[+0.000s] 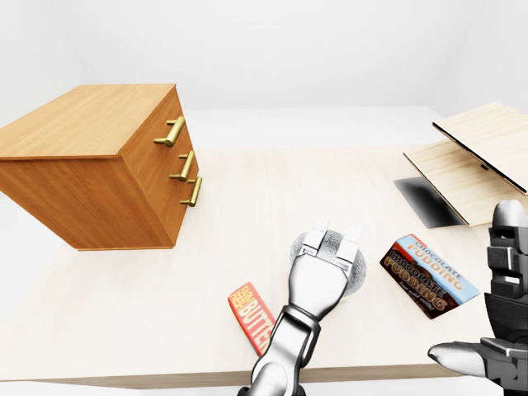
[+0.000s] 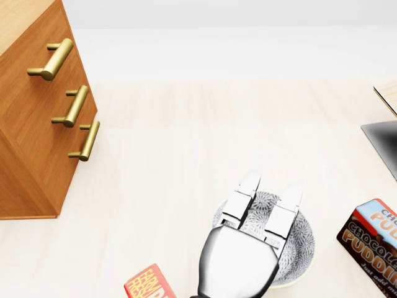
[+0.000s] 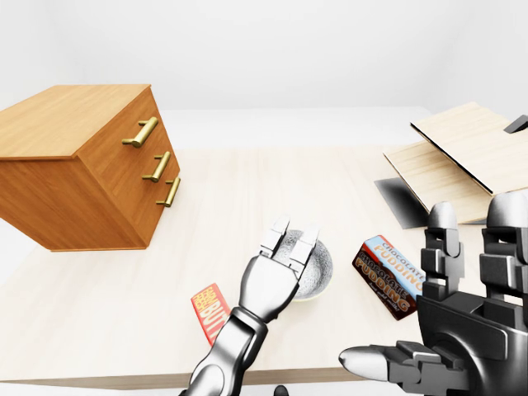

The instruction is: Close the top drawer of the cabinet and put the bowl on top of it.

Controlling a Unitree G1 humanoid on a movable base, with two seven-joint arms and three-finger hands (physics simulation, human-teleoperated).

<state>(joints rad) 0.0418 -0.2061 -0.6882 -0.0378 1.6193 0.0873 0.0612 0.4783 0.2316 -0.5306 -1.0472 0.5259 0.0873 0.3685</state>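
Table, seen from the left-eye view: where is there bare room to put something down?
The table is bare between the cabinet and the bowl, and across the view's middle up to the wooden boards. The cabinet's top is bare too. The view's bottom is crowded: butter box, bowl under the left hand, pudding box, right hand.

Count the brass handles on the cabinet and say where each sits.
3, stacked down the drawer face of the cabinet, at the head view's left: top handle, middle handle below it, bottom handle lowest. None appears hidden.
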